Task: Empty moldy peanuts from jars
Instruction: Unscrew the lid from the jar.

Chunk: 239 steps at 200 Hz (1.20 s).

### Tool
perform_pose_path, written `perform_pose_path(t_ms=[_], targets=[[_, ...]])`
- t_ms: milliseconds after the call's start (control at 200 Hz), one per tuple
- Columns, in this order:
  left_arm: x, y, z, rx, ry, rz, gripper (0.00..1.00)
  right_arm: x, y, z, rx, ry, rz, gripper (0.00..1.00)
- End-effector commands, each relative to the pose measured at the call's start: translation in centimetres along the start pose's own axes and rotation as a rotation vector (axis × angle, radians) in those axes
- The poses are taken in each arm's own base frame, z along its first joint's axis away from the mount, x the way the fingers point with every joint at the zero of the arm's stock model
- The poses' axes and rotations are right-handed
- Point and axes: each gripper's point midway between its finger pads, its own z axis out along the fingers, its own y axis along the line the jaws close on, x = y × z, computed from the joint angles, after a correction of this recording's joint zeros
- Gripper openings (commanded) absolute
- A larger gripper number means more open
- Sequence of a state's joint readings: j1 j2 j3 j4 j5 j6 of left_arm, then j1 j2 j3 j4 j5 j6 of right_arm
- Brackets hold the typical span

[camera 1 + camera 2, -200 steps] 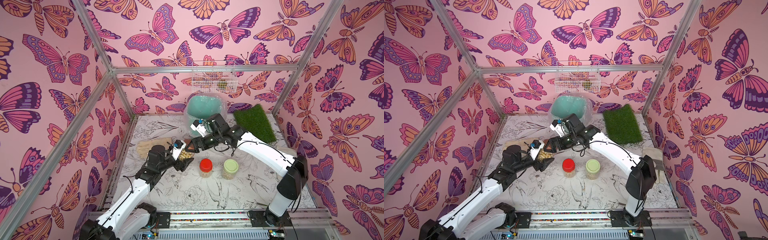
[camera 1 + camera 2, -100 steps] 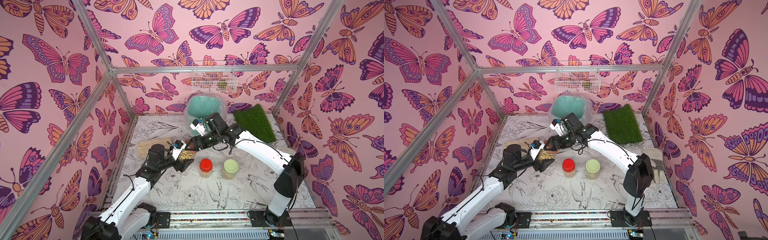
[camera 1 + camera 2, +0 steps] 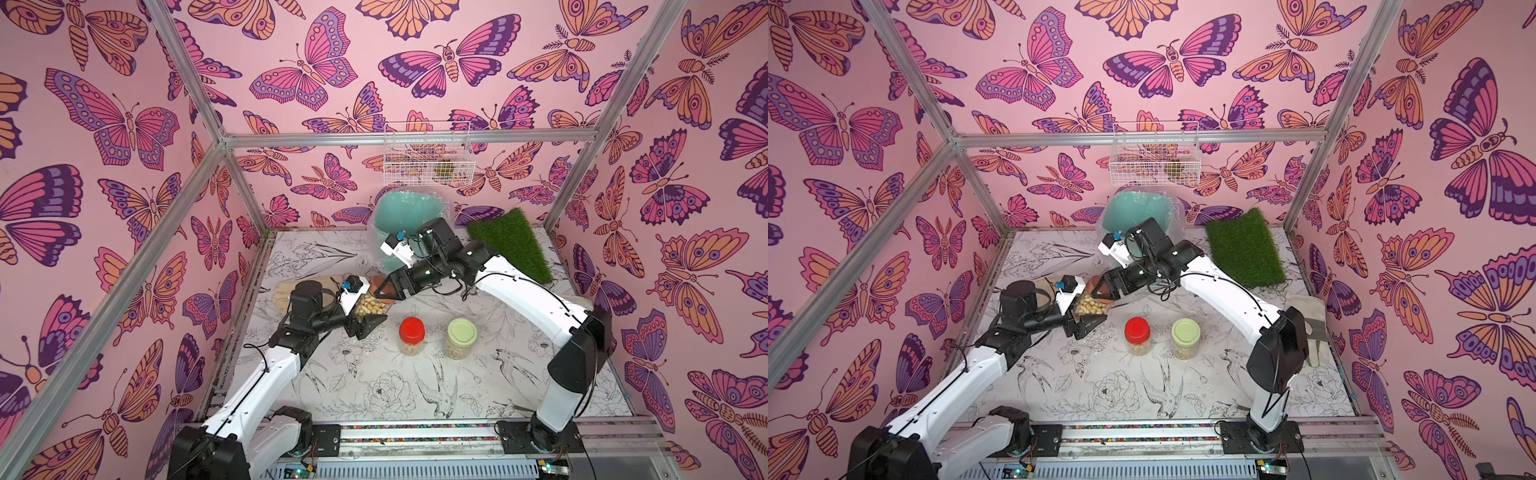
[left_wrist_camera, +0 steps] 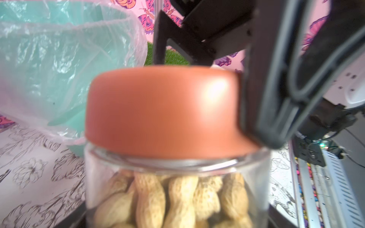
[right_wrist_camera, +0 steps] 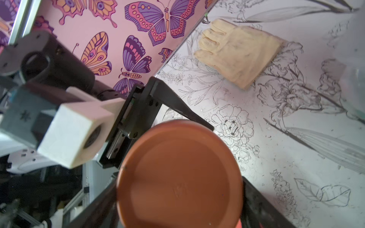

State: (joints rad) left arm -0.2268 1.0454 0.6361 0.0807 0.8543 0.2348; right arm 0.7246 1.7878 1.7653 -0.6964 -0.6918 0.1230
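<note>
Left pincer (image 3: 1086, 308) clasps the tilted jar (image 3: 369, 305) of peanuts (image 4: 150, 197); right pincer (image 3: 384, 291), arm (image 3: 519, 289) outstretched, straddles its brown lid (image 5: 177, 177), grip unclear.

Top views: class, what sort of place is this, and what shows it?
Probably a staged robot test cell: an aluminium frame edges butterfly-print walls, the left arm and right arm sit on a base rail, and peanut jars serve as props.
</note>
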Motion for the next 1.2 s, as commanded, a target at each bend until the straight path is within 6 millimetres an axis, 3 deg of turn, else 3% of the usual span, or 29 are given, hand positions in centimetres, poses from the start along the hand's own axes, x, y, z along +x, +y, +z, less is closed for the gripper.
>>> perform_pose_path(t_ms=[0, 65, 230, 376, 436, 521, 561, 691, 856, 1192], targets=[[-2.9, -0.9, -0.7, 0.096, -0.078, 0.023, 0.00, 1.3, 0.5, -1.4, -0.027, 0.043, -0.209, 0.11], [-3.0, -1.1, -0.7, 0.120, -0.078, 0.016, 0.00, 1.5, 0.5, -1.5, -0.037, 0.043, -0.271, 0.05], [-2.7, -1.0, -0.4, 0.142, -0.071, 0.002, 0.00, 2.0, 0.2, -1.7, -0.023, 0.035, -0.415, 0.04], [-2.8, -1.0, -0.4, 0.150, -0.073, 0.005, 0.00, 1.6, -0.2, -2.5, -0.008, 0.015, -0.470, 0.09], [-2.9, -1.1, -0.4, 0.152, -0.074, 0.008, 0.00, 1.3, 0.0, -2.8, -0.019, 0.001, -0.468, 0.22], [-2.8, -1.0, -0.4, 0.149, -0.074, 0.008, 0.00, 0.7, 0.5, -3.2, -0.029, -0.015, -0.430, 0.61], [-2.8, -1.0, -0.4, 0.148, -0.074, 0.009, 0.00, 0.3, 0.7, -3.4, -0.031, -0.024, -0.400, 0.75], [-2.7, -1.0, -0.4, 0.146, -0.071, 0.010, 0.00, -0.3, 1.5, -3.8, -0.054, -0.030, -0.314, 0.93], [-2.8, -0.9, -0.4, 0.142, -0.072, 0.014, 0.00, -0.5, 1.8, -4.1, -0.052, -0.034, -0.188, 0.99], [-2.5, -0.8, -0.5, 0.123, -0.068, 0.017, 0.00, -1.8, -1.9, -4.3, 0.143, -0.135, 0.255, 0.99]])
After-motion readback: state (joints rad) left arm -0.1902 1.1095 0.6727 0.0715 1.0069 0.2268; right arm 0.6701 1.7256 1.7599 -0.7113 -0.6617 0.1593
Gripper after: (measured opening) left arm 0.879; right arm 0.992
